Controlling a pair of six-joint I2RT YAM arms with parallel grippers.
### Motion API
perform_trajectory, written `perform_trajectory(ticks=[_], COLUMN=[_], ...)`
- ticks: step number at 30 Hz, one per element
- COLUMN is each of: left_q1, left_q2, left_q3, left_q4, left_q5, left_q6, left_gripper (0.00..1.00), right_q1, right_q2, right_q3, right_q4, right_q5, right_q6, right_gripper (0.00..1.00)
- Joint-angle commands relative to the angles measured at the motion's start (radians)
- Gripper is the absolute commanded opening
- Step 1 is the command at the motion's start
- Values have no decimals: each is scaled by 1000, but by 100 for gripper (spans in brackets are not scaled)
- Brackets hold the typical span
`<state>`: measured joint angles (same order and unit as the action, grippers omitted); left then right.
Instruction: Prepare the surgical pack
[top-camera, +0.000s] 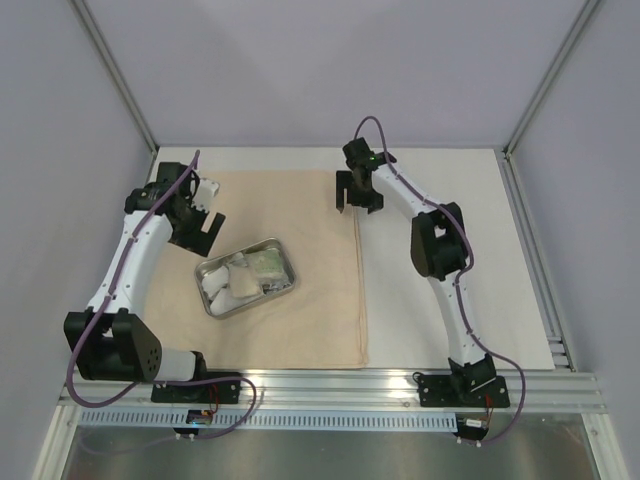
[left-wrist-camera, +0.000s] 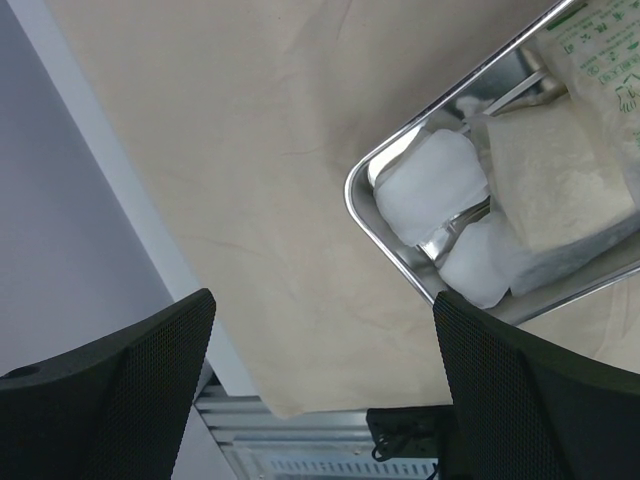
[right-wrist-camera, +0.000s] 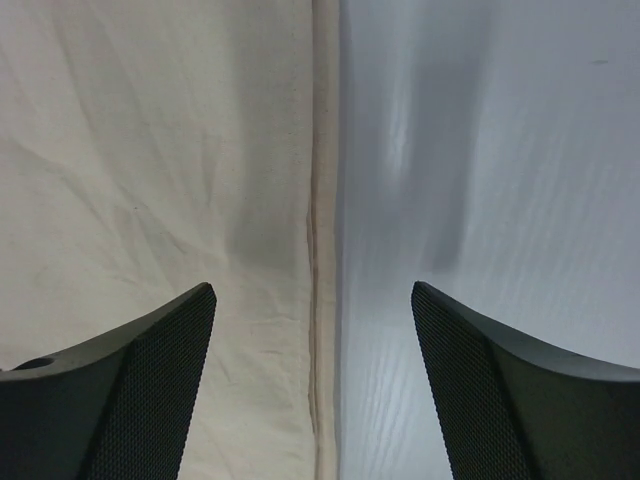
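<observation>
The surgical pack's beige cloth (top-camera: 300, 330) lies spread flat over the left and middle of the table. On it sits a shiny steel tray (top-camera: 235, 252) holding white gauze (top-camera: 215, 280) and a green-printed packet (top-camera: 265, 265). My left gripper (top-camera: 210, 235) hovers open just left of the tray, nothing between its fingers. In the left wrist view the gripper (left-wrist-camera: 322, 300) stands above bare cloth (left-wrist-camera: 250, 150), with the tray rim (left-wrist-camera: 352, 195), gauze rolls (left-wrist-camera: 430, 185) and a metal instrument (left-wrist-camera: 450, 232) up right. My right gripper (top-camera: 357, 207) is open over the cloth's far right hem (right-wrist-camera: 320, 250), empty (right-wrist-camera: 312, 290).
The white table top (top-camera: 450, 250) lies bare to the right of the cloth. An aluminium rail (top-camera: 330, 385) runs along the near edge by the arm bases. Grey walls and slanted frame posts (top-camera: 120, 90) enclose the back and sides.
</observation>
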<state>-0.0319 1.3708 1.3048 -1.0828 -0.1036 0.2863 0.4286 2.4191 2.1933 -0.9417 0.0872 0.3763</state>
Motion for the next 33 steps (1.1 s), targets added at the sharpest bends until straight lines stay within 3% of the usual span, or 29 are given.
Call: perform_trajectory(ticks=[1,5,8,11,13,14,16,17,18,22,27,33], left_q1=[6,6,6,6,6,6,6,6,6,6,6,6], left_q2=[-6,-10,-10,-9,-16,-21,-29,-27,-29,-22,-13,16], left_q3=[40,47,53,60,63,63,63,62,63,70,93,126], left_q4=[-20,-25,-26,-34,-42,-43,-48,-49,-51,-49,-52,-60], left_q5=[-15,-18,-16,-19,-19,-21,-22,-24,-25,-24,7,58], left_q6=[7,8,8,1,2,4,8,11,10,13,14,5], left_gripper=[100,100,100,100,100,100,100,100,100,100,100,100], right_q1=[12,13,12,10,-10,-20,-54,-65,-76,-154,-289,-418], right_q2=[44,80,90,97,91,83,38,-6,-30,-184,-438,-664], right_q3=[51,33,0,2,-7,-24,-107,-140,-174,-390,-788,-1174], right_q4=[12,40,107,145,147,158,217,239,282,383,555,646], right_q5=[-70,-177,-268,-270,-230,-233,-245,-241,-222,-167,-139,-93], right_q6=[-4,56,102,159,226,249,315,331,345,400,507,562], right_gripper=[82,76,61,52,42,28,20,7,1,1,1,1])
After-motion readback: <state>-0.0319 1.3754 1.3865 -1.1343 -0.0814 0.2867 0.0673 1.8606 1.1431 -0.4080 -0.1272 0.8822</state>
